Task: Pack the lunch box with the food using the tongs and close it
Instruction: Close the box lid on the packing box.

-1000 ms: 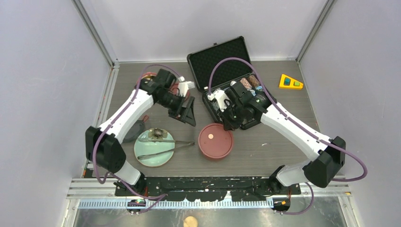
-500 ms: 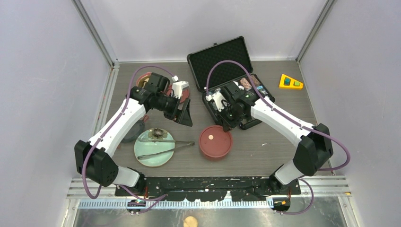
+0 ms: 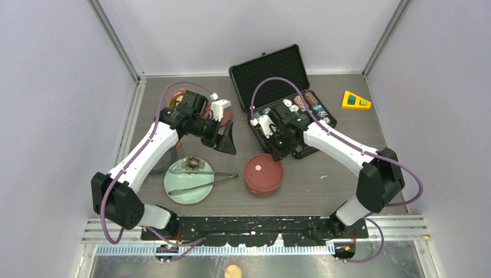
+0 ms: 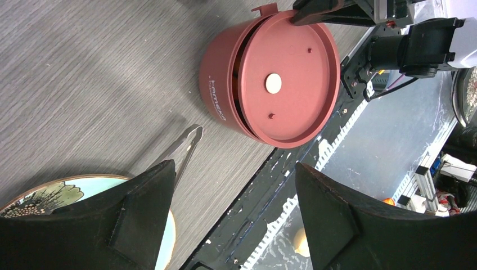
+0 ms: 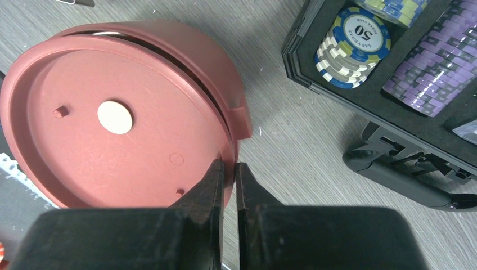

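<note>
One maroon-red tier of the lunch box (image 3: 263, 174) stands at the table's middle. A flat red inner lid (image 5: 112, 129) with a white centre dot lies askew on it, leaving a gap at one side. My right gripper (image 5: 229, 164) is shut on this lid's far rim (image 3: 275, 153). My left gripper (image 3: 227, 141) hangs open over bare table, left of the box, with nothing between its fingers (image 4: 233, 166). The silver tongs (image 3: 202, 179) lie across the pale green plate (image 3: 179, 191), their joined end pointing at the box. The food is hidden.
An open black case of poker chips (image 3: 284, 98) stands behind the box, close to my right gripper (image 5: 354, 45). Another red tier (image 3: 180, 98) and a red lid (image 3: 224, 111) sit at the back left. A dark lid (image 3: 165, 161) lies by the plate. A yellow wedge (image 3: 355, 100) is far right.
My left arm has drawn back to the left and its gripper has opened a little wider. My right arm's elbow has swung inward while its gripper stayed on the lid's rim.
</note>
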Available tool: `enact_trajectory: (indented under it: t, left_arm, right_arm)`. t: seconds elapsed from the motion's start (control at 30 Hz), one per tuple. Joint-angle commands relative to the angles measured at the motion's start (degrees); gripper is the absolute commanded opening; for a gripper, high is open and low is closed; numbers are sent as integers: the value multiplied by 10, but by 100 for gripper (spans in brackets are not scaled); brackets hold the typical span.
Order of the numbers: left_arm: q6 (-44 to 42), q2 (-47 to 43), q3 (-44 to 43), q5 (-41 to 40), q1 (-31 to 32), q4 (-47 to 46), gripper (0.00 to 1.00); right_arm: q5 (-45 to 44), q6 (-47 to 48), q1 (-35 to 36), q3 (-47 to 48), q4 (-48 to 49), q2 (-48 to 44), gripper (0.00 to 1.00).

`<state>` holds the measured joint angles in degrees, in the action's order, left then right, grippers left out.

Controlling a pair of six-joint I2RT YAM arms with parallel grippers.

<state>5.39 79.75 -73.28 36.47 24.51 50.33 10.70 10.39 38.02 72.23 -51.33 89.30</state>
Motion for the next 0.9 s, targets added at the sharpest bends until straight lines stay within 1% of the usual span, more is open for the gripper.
enact_trajectory:
  t: [0.0, 0.23, 0.27, 0.33, 0.37, 0.47, 0.53, 0.6, 0.73, 0.8, 0.87]
  left_arm:
    - [-2, -19, 1, 4, 0, -19, 80]
    - [-2, -19, -2, 2, 0, -17, 80]
    - [-3, -19, -1, 2, 0, -17, 80]
    - [-6, -20, -1, 2, 0, -15, 80]
    - [-12, -21, -1, 3, 1, -15, 80]
    - [-38, -28, -3, 6, 3, -9, 81]
    - [-69, -34, -6, 7, 9, -3, 82]
    - [-105, -40, -12, 1, 28, 6, 82]
    - [-160, -40, -23, -46, 100, 14, 82]
    - [-175, -31, -23, -74, 138, 0, 80]
    - [-180, -16, -22, -92, 163, -17, 73]
  right_arm:
    - [-10, 10, -2, -10, 32, 2, 11]
    - [3, -5, -2, 0, 39, 2, 11]
    - [3, -5, -2, 2, 38, 2, 15]
    - [8, -7, -2, 3, 34, 3, 31]
    - [8, -9, -2, 5, 33, 3, 36]
    - [14, -10, -6, 15, 16, -6, 42]
    - [34, -12, -28, 26, 5, -20, 44]
    - [53, -6, -53, 38, -10, -36, 44]
    - [71, 12, -75, 34, -22, -66, 44]
    - [81, 11, -76, 33, -26, -65, 42]
    - [96, 4, -77, 32, -22, -58, 41]
